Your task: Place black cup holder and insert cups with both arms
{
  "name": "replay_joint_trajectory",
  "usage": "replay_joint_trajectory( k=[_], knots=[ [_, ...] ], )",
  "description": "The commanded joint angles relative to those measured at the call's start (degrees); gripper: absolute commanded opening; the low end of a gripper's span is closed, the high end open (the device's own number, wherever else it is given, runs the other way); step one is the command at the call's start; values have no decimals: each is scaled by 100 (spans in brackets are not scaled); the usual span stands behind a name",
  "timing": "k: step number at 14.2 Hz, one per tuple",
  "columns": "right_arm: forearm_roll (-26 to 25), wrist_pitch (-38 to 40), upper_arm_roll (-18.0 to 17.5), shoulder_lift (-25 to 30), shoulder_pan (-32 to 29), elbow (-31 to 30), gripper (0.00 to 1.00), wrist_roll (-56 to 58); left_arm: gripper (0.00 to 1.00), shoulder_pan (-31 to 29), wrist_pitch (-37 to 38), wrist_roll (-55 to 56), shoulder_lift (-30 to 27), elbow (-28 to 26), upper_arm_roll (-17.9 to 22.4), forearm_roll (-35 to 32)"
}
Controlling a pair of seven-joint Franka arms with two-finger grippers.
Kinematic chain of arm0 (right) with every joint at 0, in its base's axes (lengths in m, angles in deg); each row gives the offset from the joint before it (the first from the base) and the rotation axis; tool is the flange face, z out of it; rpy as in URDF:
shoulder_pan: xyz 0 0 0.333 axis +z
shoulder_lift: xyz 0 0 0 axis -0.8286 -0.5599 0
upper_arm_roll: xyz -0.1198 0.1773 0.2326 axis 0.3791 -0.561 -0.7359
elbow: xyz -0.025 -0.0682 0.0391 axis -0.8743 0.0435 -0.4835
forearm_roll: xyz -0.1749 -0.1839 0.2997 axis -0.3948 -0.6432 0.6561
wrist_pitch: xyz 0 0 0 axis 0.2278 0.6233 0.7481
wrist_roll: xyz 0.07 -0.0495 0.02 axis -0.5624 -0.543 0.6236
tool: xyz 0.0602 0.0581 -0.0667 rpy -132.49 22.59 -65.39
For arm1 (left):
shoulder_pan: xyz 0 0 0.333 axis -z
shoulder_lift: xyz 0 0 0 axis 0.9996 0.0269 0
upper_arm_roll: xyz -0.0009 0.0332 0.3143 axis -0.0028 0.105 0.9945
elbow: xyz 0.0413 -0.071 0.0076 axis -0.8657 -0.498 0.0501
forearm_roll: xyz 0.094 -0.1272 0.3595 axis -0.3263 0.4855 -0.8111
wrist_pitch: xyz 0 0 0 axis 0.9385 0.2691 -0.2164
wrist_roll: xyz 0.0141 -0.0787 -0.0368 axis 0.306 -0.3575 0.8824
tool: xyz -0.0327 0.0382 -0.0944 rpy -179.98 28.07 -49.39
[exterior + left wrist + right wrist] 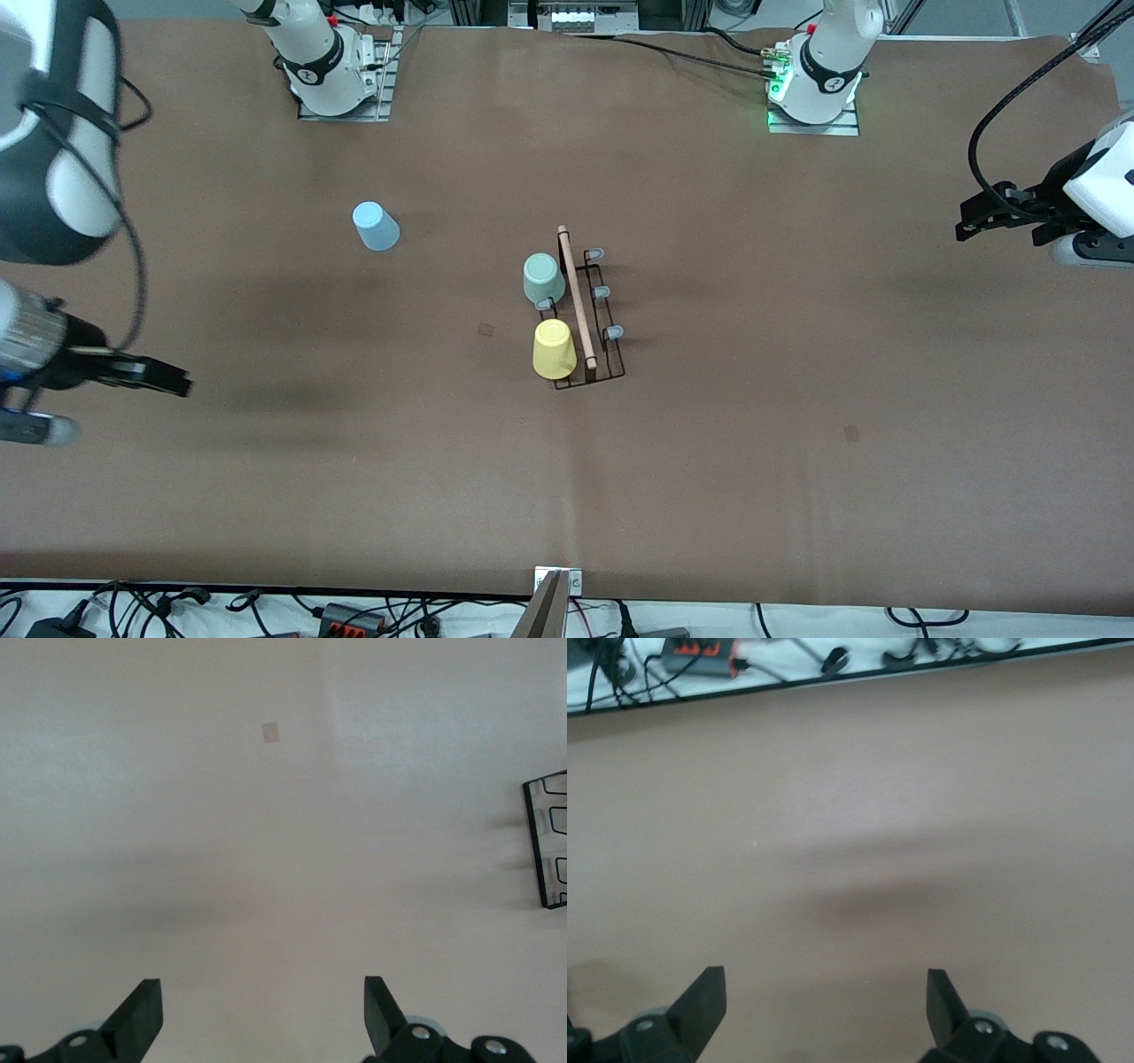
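On the brown paper-covered table [709, 461], the thin black wire cup holder [592, 332] with its wooden rod stands at frame centre, holding the green cup [543, 278] and yellow cup [554, 348] inverted on prongs. The pale blue plastic cup [376, 226] waits upper-centre, probably next. The left gripper [263, 1014] and right gripper [825, 1010] hover wide open, empty, at the frame edges.

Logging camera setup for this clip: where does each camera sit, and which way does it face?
Front view: high across the table, facing both arm bases; shows the black cup holder, the left gripper and right gripper.
Left wrist view: looks down past its open fingers at brown table; shares the holder's end with the front view.
Right wrist view: open fingers, table's edge.
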Motion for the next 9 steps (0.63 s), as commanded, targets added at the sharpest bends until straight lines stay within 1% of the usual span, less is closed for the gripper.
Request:
replay_joint_trajectory(
  k=[1,3,4,5,6,7,9],
  knots=[
    [-177,-19,-612,969,-653,-976,100,122,100,-33,58,-177,68,194,-18,94],
    [-221,34,-657,1295,-778,-1259,100,419,100,54,41,-177,129,202,-35,147],
    [-308,69,-648,1375,-778,-1277,100,542,100,90,32,-177,286,237,-70,165],
    [-370,139,-648,1402,-770,-1286,100,535,100,273,23,-98,497,264,-201,252],
    [-379,323,-640,1454,-770,-1312,100,535,100,501,14,-37,699,438,-324,366],
    [-397,420,-631,1472,-787,-1330,100,544,100,764,5,242,1040,770,-351,419],
    [-484,351,-631,1708,-752,-1662,100,657,100,1309,-73,1128,1551,1115,-352,673]
  ],
)
